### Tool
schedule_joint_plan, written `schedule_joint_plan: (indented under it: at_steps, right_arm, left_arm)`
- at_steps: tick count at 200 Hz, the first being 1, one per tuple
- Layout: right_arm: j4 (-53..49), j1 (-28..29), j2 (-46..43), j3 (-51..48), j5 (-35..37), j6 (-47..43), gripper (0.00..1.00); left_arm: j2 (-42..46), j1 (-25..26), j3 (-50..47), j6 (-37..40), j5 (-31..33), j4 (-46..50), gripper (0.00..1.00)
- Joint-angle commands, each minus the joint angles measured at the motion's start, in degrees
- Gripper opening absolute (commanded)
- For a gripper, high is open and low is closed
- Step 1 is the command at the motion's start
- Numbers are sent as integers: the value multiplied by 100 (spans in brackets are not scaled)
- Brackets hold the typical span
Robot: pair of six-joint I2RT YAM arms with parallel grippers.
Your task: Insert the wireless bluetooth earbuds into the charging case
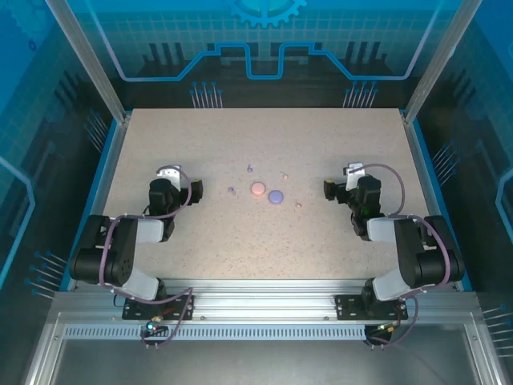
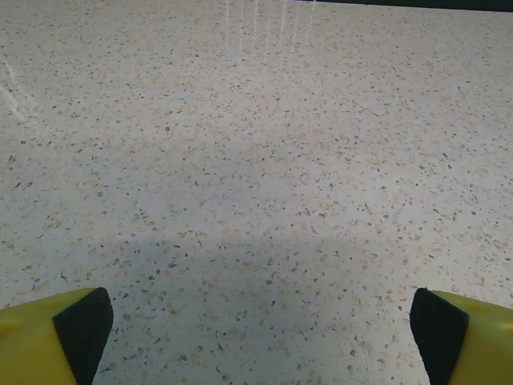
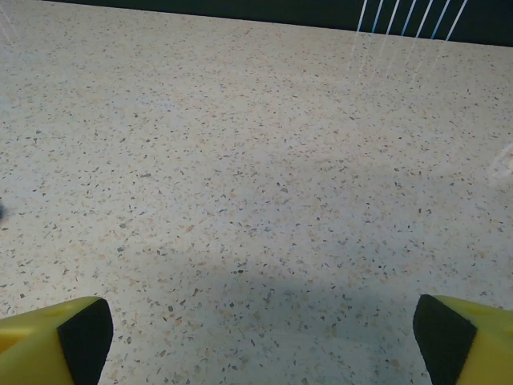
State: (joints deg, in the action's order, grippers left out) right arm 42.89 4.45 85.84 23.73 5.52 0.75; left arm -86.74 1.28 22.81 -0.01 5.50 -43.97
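Observation:
Two round charging cases lie side by side mid-table, a pink one (image 1: pixel 257 189) and a purple one (image 1: pixel 276 196). Scattered around them are the tiny wireless bluetooth earbuds: two lilac ones (image 1: pixel 249 168) (image 1: pixel 232 190) to the left and two pale pink ones (image 1: pixel 284 174) (image 1: pixel 298 203) to the right. My left gripper (image 1: pixel 170 172) sits well left of the cases and my right gripper (image 1: pixel 353 170) well right of them. In each wrist view the gripper (image 2: pixel 260 337) (image 3: pixel 260 337) stands open, with bare table between the yellow, black-padded fingertips.
The speckled tabletop (image 1: pixel 256 249) is bounded by blue rails at its left (image 1: pixel 103 176) and right (image 1: pixel 423 176) edges. Metal posts stand at the far corners (image 1: pixel 120 116) (image 1: pixel 410 112). The arm bases sit at the near edge (image 1: pixel 112 265) (image 1: pixel 417 265).

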Motion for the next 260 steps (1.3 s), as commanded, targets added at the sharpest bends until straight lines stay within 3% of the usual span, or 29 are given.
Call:
schedule_joint_plan:
  at_steps: [1,136,156,181,219,243,260]
  right_arm:
    - [8,-76,20,103,-43,-75,100]
    - [0,-76,20,106,-42,-75,100]
    - [3,-76,5,102,-61,-81,100]
    - [-861,-54,-378,405,30,-63,100]
    - [-3065,-57,-860,1214,81,358,100]
    - [-4384,-56,-887,1849,-195,695,100]
    - [-5093,-47,-728,2286,-728,725,100]
  left_arm:
    - [2,-66,132,1,-102,-21,99]
    - [4,-66,126,1,-116,-47,99]
    - [166,-60,275,26,-208,371,99]
    - [641,-59,424,-163,101,1058,99]
    - [1502,-61,1192,-935,305,3571,99]
    - [1781,-58,1518,-1484,-78,4472,99]
    - [1842,-58,1702,-1873,-699,4944,99]
